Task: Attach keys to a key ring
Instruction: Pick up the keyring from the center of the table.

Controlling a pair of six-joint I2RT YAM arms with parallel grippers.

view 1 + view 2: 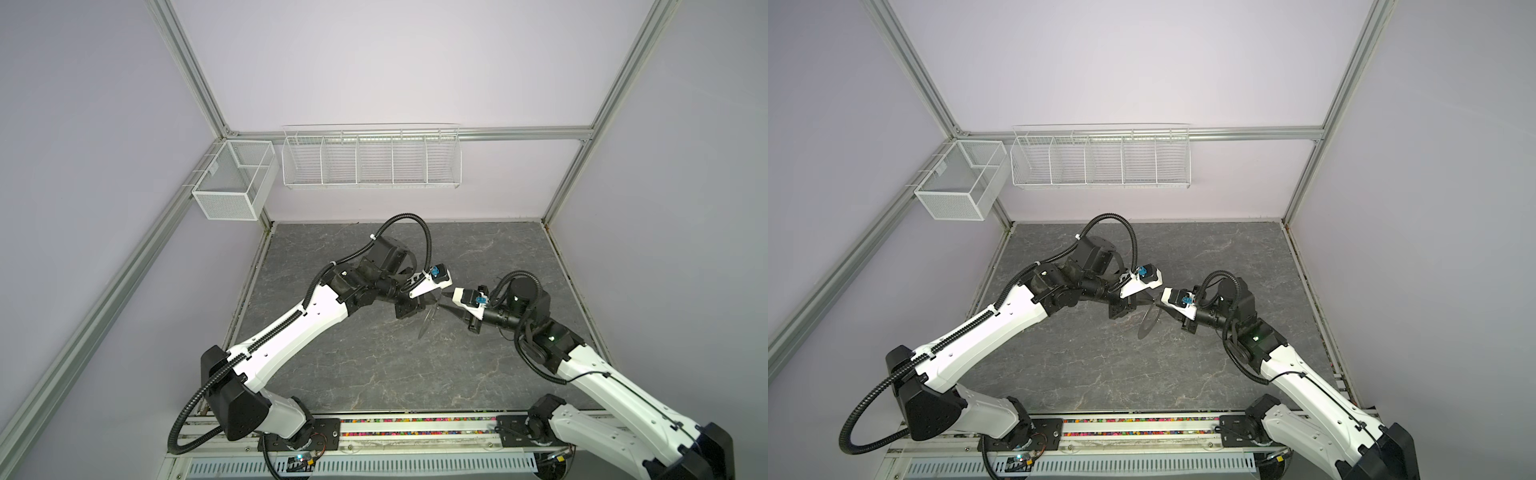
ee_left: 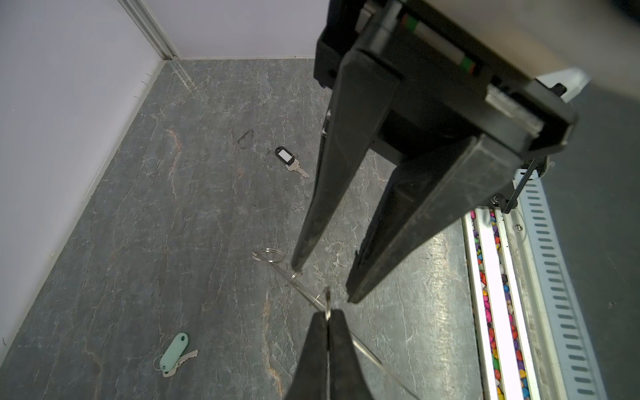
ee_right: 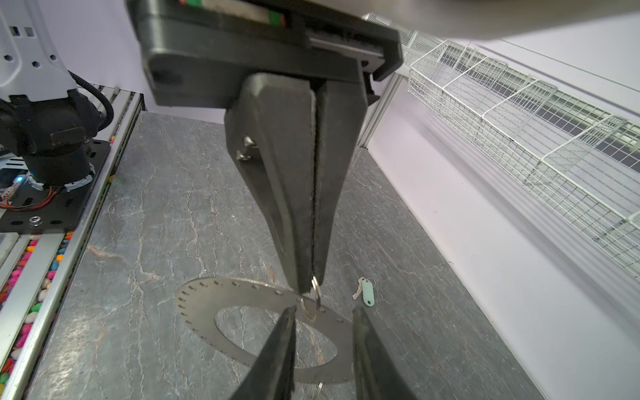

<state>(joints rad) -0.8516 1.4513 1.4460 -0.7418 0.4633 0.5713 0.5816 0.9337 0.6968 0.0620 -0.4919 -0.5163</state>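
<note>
The left gripper [image 3: 310, 284] is clamped tight on a small wire loop [image 3: 317, 291] at the rim of the key ring [image 3: 221, 294]. It holds the flat disc tilted in the air over the middle of the table [image 2: 173, 214]. The right gripper [image 3: 325, 309] stands partly open with nothing in it, one finger on each side of that loop. Both keys lie flat on the table, well apart. The green-tag key [image 2: 175, 353] is nearer the back edge, and the black-tag key [image 2: 290, 160] is farther towards the right edge.
</note>
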